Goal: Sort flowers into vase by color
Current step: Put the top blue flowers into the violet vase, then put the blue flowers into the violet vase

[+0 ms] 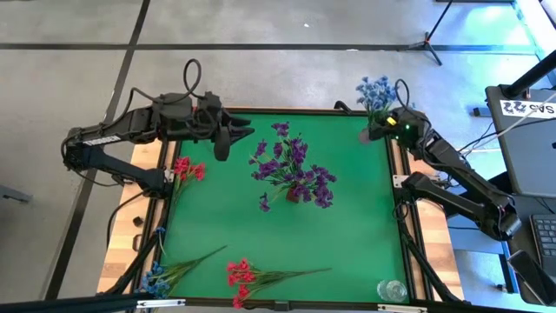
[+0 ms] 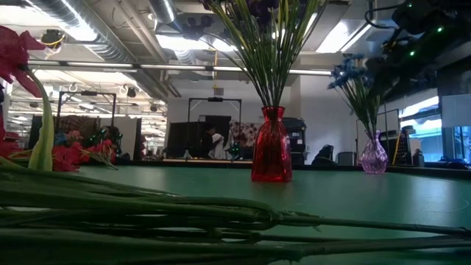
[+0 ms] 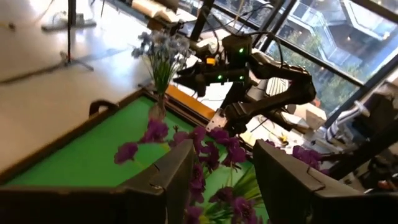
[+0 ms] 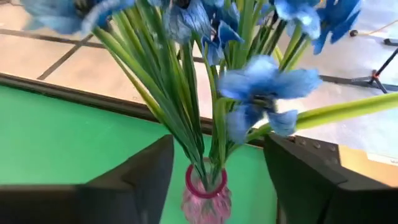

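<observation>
Blue artificial flowers (image 4: 249, 93) on thin green stems stand in a small pink ribbed glass vase (image 4: 205, 196) directly between the spread fingers of the right hand (image 4: 214, 177), which grips nothing, at the far right corner of the green felt table (image 1: 347, 226). The left hand (image 1: 228, 135), fingers parted and empty, hovers near the far left edge. Purple blossoms (image 1: 291, 165) fill a red glass vase (image 2: 271, 146) at the centre. Loose red sprigs (image 1: 248, 276) and a blue sprig (image 1: 161, 276) lie along the near edge.
</observation>
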Tool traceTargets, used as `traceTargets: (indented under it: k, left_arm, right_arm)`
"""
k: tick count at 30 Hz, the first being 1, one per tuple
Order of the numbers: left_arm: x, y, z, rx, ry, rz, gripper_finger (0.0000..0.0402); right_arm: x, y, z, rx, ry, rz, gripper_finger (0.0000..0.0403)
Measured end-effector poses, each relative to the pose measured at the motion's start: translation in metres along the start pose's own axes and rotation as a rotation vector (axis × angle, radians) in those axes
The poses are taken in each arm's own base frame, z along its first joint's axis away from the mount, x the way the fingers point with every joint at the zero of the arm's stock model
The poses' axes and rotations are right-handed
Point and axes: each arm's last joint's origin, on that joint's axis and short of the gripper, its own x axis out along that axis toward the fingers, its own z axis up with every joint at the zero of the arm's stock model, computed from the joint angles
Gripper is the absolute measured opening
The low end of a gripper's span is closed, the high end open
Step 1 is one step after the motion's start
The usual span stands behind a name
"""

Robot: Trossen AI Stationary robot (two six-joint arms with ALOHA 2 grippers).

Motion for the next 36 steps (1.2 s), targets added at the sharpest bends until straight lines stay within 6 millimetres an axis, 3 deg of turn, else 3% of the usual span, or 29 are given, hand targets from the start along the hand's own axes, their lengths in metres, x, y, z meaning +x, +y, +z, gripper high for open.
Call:
traceTargets:
  k: [8,16,26,36]
  left_arm:
    - [-0.002,-0.007,-0.005,-0.044,0.013,0.000,0.0164]
    - [-0.002,-0.017,-0.030,-0.108,0.172,0.050,0.0164]
    - [-0.017,-0.018,-0.074,-0.164,0.455,0.313,0.0164]
    - [-0.024,-0.023,-0.084,-0.205,0.471,0.372,0.0164]
  right_arm:
    - [-0.009,0.000,0.008,-0.008,0.036,0.046,0.0303]
    - [-0.027,0.000,0.017,-0.003,0.035,0.156,0.0305]
    - [-0.078,-0.011,0.035,0.025,-0.082,0.243,0.0305]
    - [-0.106,-0.020,0.037,0.071,-0.071,0.257,0.0305]
